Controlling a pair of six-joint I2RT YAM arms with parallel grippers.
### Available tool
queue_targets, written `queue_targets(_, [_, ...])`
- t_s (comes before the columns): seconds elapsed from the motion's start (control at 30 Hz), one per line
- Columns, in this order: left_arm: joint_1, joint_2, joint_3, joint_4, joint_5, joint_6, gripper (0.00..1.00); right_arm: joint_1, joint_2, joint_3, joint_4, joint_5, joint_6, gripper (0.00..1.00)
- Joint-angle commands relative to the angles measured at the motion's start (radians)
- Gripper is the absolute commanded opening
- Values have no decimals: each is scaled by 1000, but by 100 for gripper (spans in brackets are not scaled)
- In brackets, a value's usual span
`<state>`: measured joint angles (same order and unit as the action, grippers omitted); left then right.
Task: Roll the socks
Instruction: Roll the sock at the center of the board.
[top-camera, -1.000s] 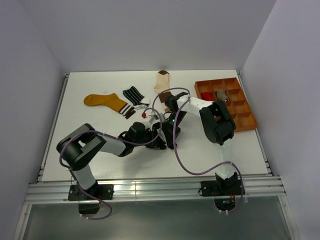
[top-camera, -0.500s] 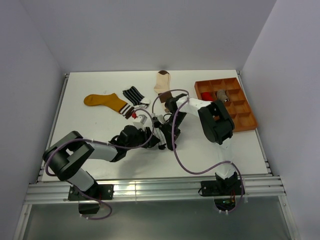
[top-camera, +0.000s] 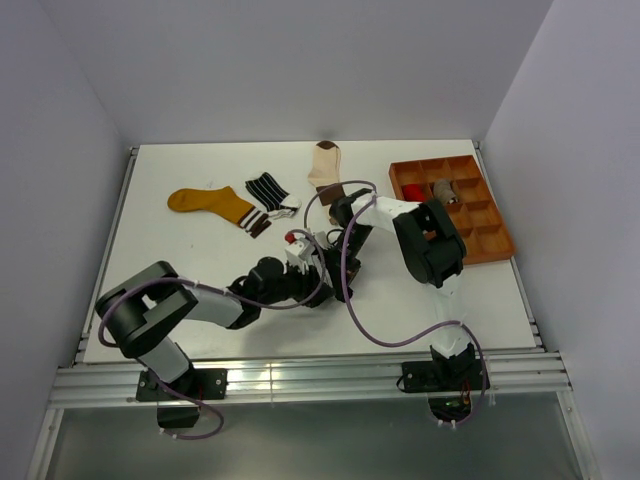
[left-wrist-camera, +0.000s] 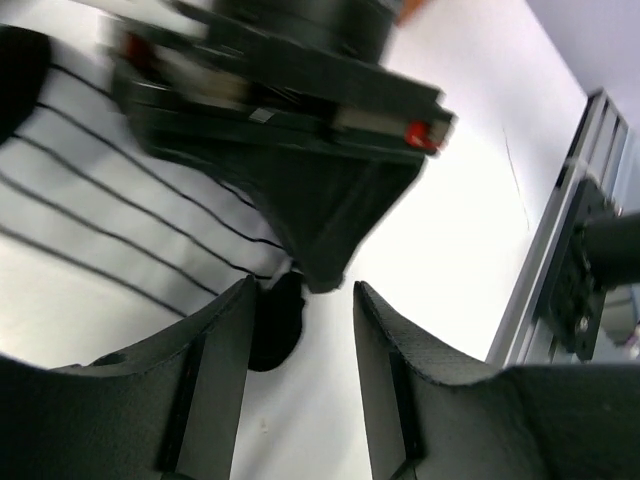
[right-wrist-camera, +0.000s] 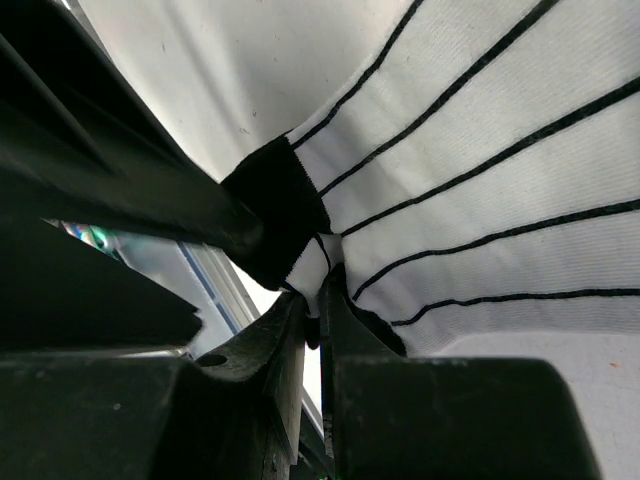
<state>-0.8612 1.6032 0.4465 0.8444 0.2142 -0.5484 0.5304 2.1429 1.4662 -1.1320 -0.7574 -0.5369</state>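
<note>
Slippage threatens: right pincer (right-wrist-camera: 318, 300) pinches shut on the striped sock (right-wrist-camera: 480, 180) at its black edge only. Left pincer (left-wrist-camera: 302, 300) gapes half open, empty, beside that sock, so one tug could pull the fabric free.

Left tool (left-wrist-camera: 302, 298) wider than before

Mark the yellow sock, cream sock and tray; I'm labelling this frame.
yellow sock (top-camera: 205, 203): top view, its middle.
cream sock (top-camera: 325, 165): top view, its middle.
tray (top-camera: 492, 238): top view, bare near-right compartment.
</note>
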Motion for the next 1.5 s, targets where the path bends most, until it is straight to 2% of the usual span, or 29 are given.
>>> queue_targets(0.0, [-44,32,53,-8,-7,82,49,8,8,32,-9,-13,-3,11])
queue_targets(0.37, [-65,46,70,-74,-140,123,49,10,5,32,-9,-10,-2,11])
queue_targets(0.97, [-67,100,80,-54,-98,113,42,8,5,51,-3,-3,12,11])
queue_targets(1.1, [-67,109,74,-39,-75,99,28,8,8,52,5,-3,21,11])
queue_targets(1.13, [-67,110,66,-25,-69,96,18,8,8,52,5,-2,25,11])
queue_targets(1.2, [-65,116,58,-13,-58,82,8,8,6,49,12,1,29,12])
queue_targets(1.23, [-65,119,54,-8,-44,74,0,8,3,49,15,4,31,13])
queue_targets(1.47, [-12,133,-9,63,57,7,0,-7,-89,6,93,43,77,28])
